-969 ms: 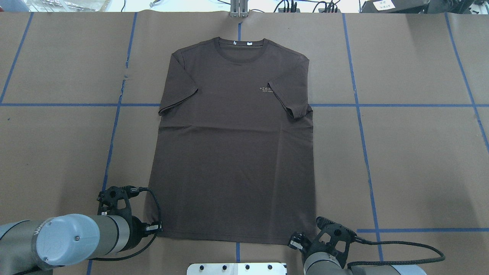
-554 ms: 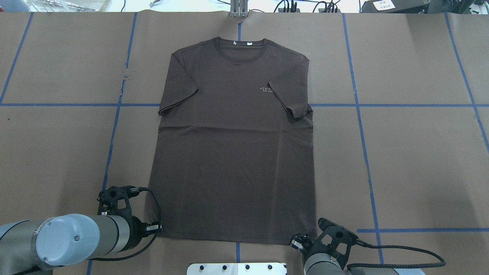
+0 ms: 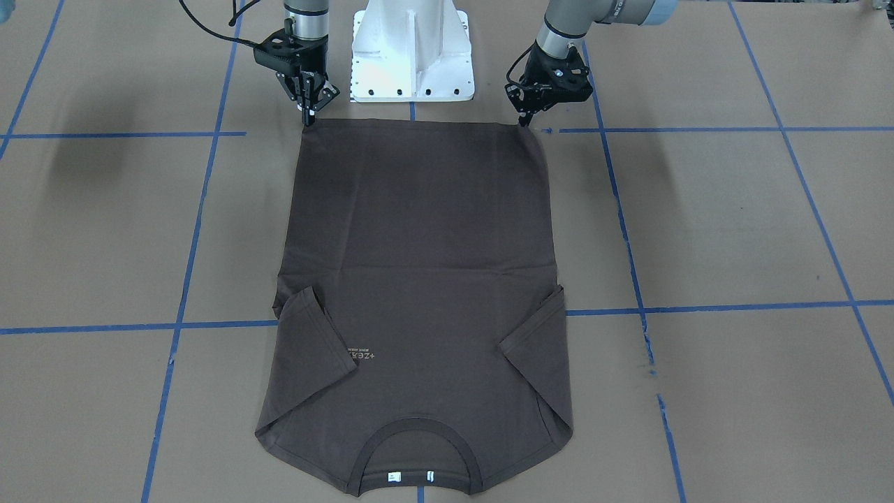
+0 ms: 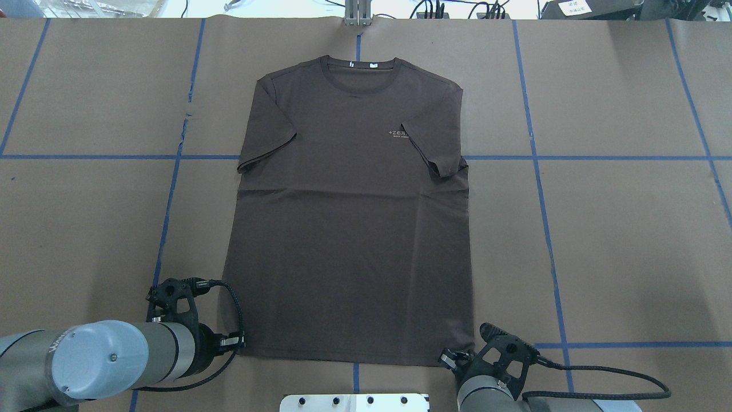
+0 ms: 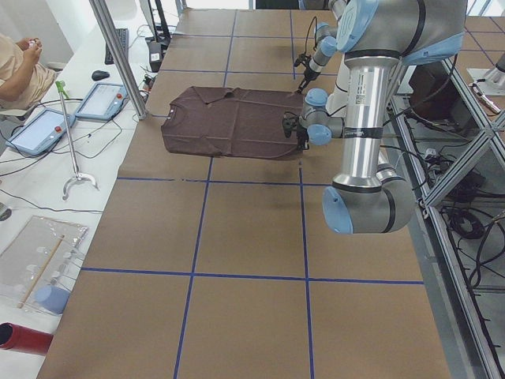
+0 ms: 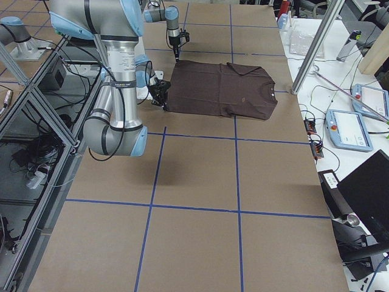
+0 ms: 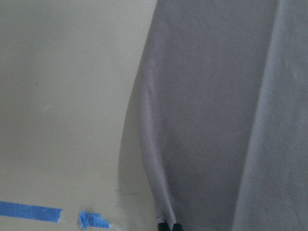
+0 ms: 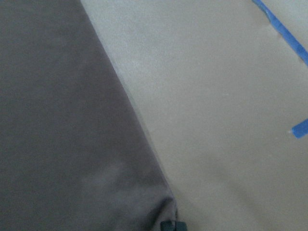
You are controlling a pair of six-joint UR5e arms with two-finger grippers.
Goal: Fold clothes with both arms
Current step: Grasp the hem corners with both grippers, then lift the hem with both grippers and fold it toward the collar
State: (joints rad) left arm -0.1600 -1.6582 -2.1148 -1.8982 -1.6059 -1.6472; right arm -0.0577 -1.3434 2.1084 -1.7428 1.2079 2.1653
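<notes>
The dark brown T-shirt [image 4: 349,229] lies flat on the brown table, collar and white tags at the far edge, hem towards me. It also shows in the front view [image 3: 419,244]. My left gripper [image 4: 237,342] is at the hem's left corner; it is the right one in the front view [image 3: 524,122]. The left wrist view shows its fingertips [image 7: 168,226] shut on a pinched ridge of the T-shirt [image 7: 211,120]. My right gripper [image 4: 449,359], on the left in the front view [image 3: 307,119], is at the other hem corner. Its fingertips [image 8: 172,225] are shut on the cloth corner [image 8: 62,134].
The white base pedestal [image 3: 412,56] stands between the two arms just behind the hem. Blue tape lines [image 4: 537,157] cross the brown table cover. A metal post [image 4: 357,14] stands at the far edge. Tablets [image 5: 47,130] and an operator sit beyond the far side.
My right gripper has shifted slightly to the right and towards me at its hem corner. The left gripper and the T-shirt have hardly moved.
</notes>
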